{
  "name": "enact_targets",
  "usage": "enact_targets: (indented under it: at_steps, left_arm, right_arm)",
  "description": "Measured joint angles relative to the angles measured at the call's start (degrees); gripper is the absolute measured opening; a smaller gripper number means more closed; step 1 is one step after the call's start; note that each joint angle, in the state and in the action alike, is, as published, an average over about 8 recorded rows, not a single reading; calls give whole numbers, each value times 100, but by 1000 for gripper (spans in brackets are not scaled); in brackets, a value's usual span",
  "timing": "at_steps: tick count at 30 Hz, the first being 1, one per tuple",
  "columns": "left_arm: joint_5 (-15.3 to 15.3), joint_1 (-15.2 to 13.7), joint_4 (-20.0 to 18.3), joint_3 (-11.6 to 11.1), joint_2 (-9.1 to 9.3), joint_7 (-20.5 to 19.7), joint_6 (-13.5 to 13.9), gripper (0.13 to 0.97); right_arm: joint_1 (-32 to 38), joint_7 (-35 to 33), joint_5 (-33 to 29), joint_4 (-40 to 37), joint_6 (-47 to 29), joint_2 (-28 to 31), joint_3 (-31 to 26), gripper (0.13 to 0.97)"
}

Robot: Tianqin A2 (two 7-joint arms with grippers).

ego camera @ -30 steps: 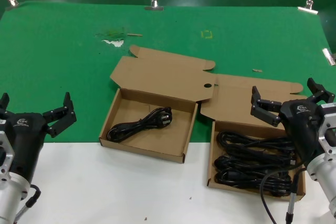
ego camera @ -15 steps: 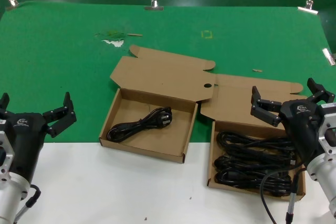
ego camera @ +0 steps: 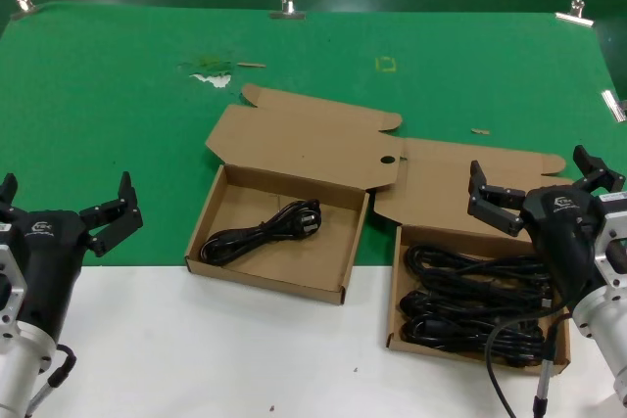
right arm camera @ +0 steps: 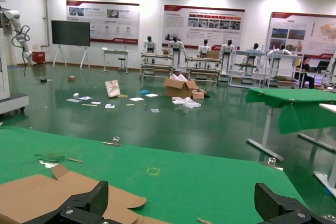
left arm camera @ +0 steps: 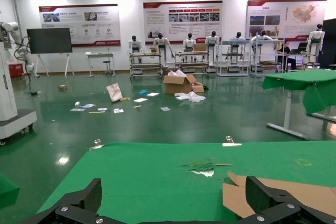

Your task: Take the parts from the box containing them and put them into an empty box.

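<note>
1. The parts [ego camera: 475, 305] are black power cords, and most of them sit piled in the full box [ego camera: 397, 281], which straddles the line where the green mat meets the bare white worktop [ego camera: 196, 359]. I'll place everything else off that box.
2. One cord [ego camera: 260, 232] already lies in the emptier box [ego camera: 338, 252], which is just to the left of the full box and slightly further from me. Both lids are flipped open toward the far side.
3. My right hand [ego camera: 544, 193] hovers over the far right corner of the full box, fingers spread wide with nothing between them. My left hand [ego camera: 64, 208] is parked well to the left of both boxes, also spread wide and holding nothing.
4. What worries me is that the cords in the full box overlap and loop through each other, so grabbing one could drag a neighbour up with it or snag on the box wall. The box looks light, so I'd guess it could lift or slide if a loop catches.
5. Another risk is a long floppy bundle drooping on the way over and hooking the emptier box's near wall or the open lid.
6. Only the head view shows the cords and box floors. The left wrist view shows just finger tips [left arm camera: 86, 198], green mat, a cardboard flap and the hall behind. The right wrist view shows much the same, so neither wrist view helps me aim.
</note>
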Motion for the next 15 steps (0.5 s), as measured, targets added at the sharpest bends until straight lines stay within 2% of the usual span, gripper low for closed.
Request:
enact_targets:
  at_steps: [15]
  left_arm:
    - [0,0,0,0,0,0,0,966]
  right_arm:
    - [0,0,0,0,0,0,0,966]
